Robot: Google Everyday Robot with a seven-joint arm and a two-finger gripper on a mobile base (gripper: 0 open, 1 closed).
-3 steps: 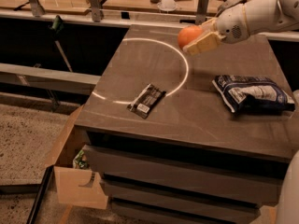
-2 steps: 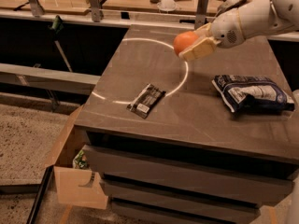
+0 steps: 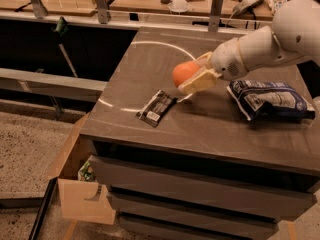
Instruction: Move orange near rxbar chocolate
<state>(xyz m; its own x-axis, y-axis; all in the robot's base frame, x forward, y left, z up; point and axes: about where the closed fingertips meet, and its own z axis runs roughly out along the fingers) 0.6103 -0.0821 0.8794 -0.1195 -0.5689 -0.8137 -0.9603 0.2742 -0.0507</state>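
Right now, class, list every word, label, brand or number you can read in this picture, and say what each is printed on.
No text here can be read.
rxbar chocolate: the print on its white label patch is too blurred to read.
snack bag: it has white markings, none legible.
orange, held above the table by the end effector: no text on either.

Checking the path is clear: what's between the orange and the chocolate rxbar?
Only bare tabletop, crossed by a white line, in the camera view. The gripper holds the orange beside the rxbar chocolate.
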